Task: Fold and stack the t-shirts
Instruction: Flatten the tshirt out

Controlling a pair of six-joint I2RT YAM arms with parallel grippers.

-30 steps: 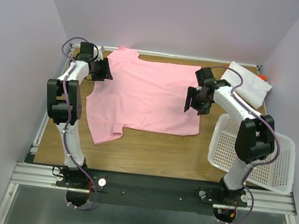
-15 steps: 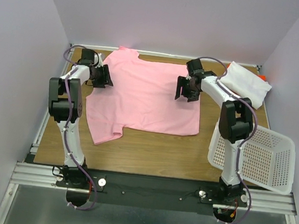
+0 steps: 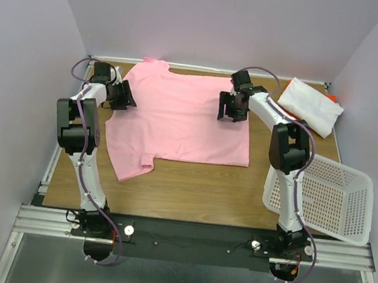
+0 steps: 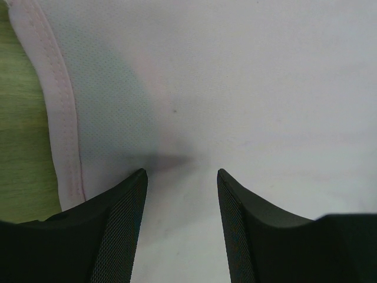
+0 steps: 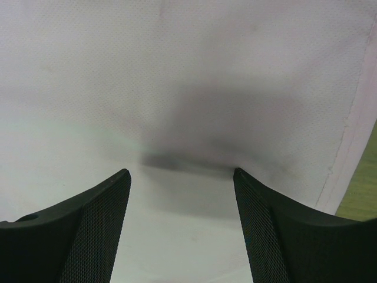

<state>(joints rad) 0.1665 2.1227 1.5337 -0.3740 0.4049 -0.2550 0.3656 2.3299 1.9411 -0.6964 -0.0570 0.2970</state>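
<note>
The right gripper [image 3: 229,110] has swung to the far right part of the pink t-shirt [image 3: 177,123] spread on the table [image 3: 197,191], while the left gripper [image 3: 125,96] has edged slightly left and toward the front at its left hem, both with fingers parted over flat cloth, holding nothing.

Overhead; wrists close, probably over t-shirt [image 3: 177,123]

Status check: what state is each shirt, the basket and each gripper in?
pink t-shirt: spread flat, unfolded.
white t-shirt: folded, far right corner.
orange-red t-shirt: mostly hidden behind the white one.
basket: tilted, nothing visible inside.
left gripper: open, above the pink shirt's left edge.
right gripper: open, above its right side.
</note>
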